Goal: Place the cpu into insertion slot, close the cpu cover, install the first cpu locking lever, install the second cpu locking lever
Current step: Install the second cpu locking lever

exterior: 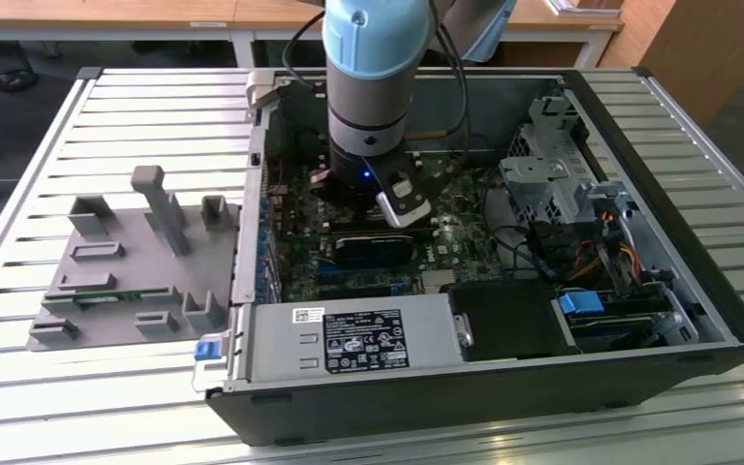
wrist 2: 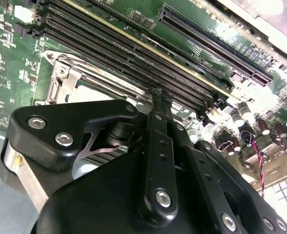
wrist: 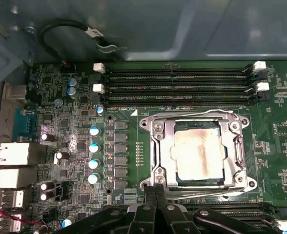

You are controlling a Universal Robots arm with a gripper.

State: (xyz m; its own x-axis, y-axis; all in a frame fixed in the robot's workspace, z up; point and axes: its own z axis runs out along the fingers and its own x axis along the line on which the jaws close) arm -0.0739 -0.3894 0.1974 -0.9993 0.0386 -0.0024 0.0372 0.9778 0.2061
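Note:
The cpu point(wrist: 198, 156), with a dull beige, stained metal face, lies in the insertion slot point(wrist: 245, 184) on the green motherboard. The silvery cpu cover point(wrist: 161, 146) is folded down flat around it, and thin wire levers run along two sides of the frame. My gripper point(wrist: 156, 191) is shut, fingertips together at one corner of the socket, right by the end of one lever; I cannot tell whether they touch it. In the second wrist view the black fingers point(wrist 2: 159, 105) point down between the socket frame point(wrist 2: 65, 80) and the memory slots. My arm point(exterior: 369, 87) reaches down into the open computer case.
Long black memory slots point(wrist: 177, 85) run beside the socket, with capacitors point(wrist: 93, 146) and rear ports point(wrist: 11, 156) nearby. The case walls point(exterior: 682, 320), a power supply point(exterior: 346, 344), drive cage and cables surround the board. A grey fixture point(exterior: 127, 262) sits at the exterior view's left.

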